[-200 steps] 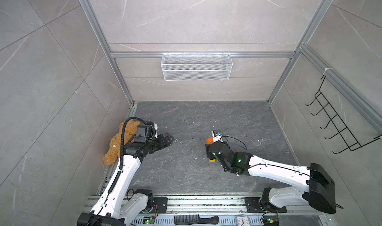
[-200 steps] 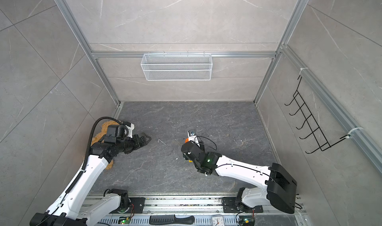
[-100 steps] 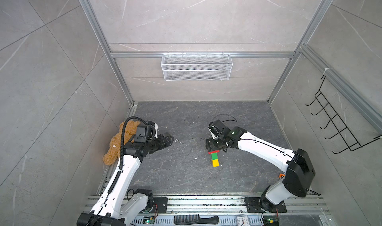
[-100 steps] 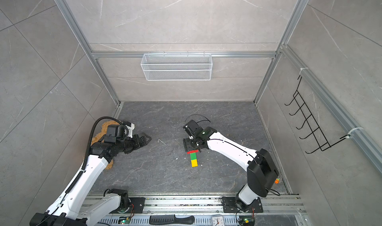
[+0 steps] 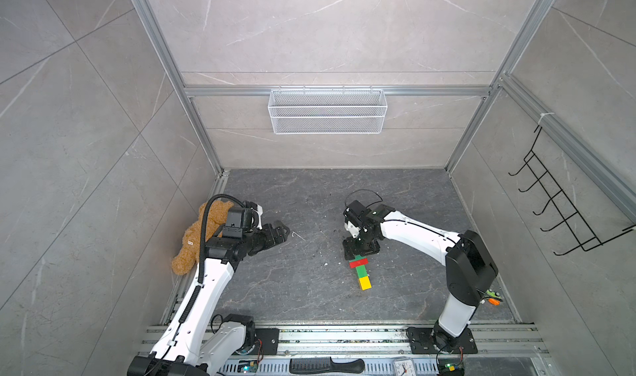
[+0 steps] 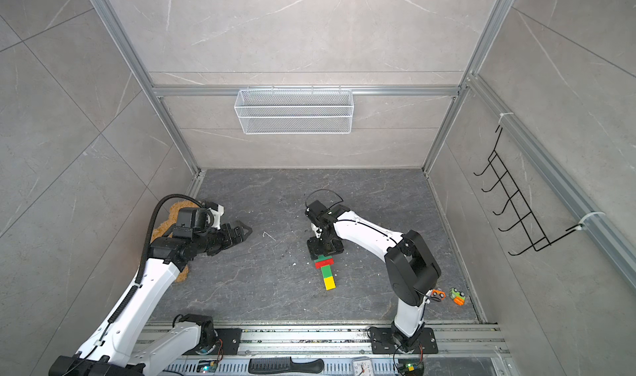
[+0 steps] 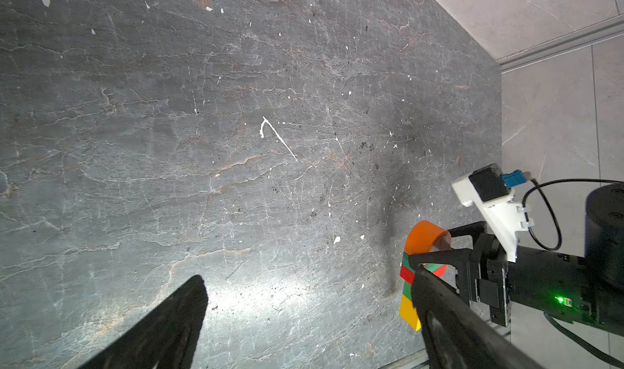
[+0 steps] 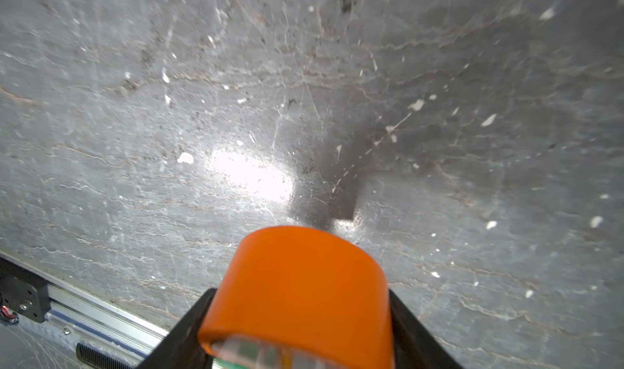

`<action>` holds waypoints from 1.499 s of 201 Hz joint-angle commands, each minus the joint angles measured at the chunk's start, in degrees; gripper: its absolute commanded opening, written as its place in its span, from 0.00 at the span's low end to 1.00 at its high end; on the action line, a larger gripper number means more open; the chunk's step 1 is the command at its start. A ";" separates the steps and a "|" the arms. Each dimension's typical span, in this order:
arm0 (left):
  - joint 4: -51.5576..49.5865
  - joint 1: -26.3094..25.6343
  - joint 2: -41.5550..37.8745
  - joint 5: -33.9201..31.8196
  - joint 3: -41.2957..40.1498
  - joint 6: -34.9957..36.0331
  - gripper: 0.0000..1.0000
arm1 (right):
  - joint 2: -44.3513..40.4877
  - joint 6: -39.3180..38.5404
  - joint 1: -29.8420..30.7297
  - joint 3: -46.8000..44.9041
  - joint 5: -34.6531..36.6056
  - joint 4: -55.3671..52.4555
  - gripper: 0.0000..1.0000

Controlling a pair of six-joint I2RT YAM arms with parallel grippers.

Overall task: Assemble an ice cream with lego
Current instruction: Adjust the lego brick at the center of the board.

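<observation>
At lower centre of both top views, the right gripper (image 5: 359, 250) grasped the ice cream (image 5: 361, 271) by its top end; the left gripper (image 5: 284, 231) was spread, empty. Left wrist view: its fingers (image 7: 162, 326) were apart. Right wrist view: fingers clasped the orange cap (image 8: 297, 289).

teddy bear (image 5: 187, 250), wire basket (image 5: 327, 111), comb (image 5: 323, 365), hooks (image 5: 564, 209)

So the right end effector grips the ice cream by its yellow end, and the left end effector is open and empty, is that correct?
Not quite: the right end effector grips the ice cream by its orange cap, not its yellow end; the right wrist view shows the cap between the fingers. The left end effector is open and empty.
</observation>
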 commanded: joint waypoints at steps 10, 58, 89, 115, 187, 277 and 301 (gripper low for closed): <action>0.66 0.42 -0.63 1.43 0.49 1.38 0.97 | 2.09 -1.33 -0.24 1.76 -2.09 -1.78 0.37; 0.67 0.48 -0.72 1.25 0.25 1.37 0.97 | 4.27 -1.90 -0.48 2.46 -2.36 -2.12 0.37; 0.70 0.48 -0.72 1.33 0.18 1.33 0.97 | 5.66 -2.34 -0.83 3.00 -2.53 -2.39 0.37; 0.57 0.45 -0.76 1.33 0.31 1.31 0.97 | 6.97 -2.91 -1.11 3.23 -2.76 -2.82 0.37; 0.07 0.48 -0.81 1.51 0.27 1.40 0.97 | 10.79 -5.91 -2.20 5.53 -6.17 -6.18 0.37; 0.32 0.44 -0.83 1.44 -0.32 1.40 0.97 | 13.94 -7.79 -2.26 7.58 -5.49 -9.54 0.38; 0.40 0.49 -0.63 1.50 -0.15 1.36 0.97 | 14.23 -7.88 -2.33 7.37 -4.92 -9.86 0.40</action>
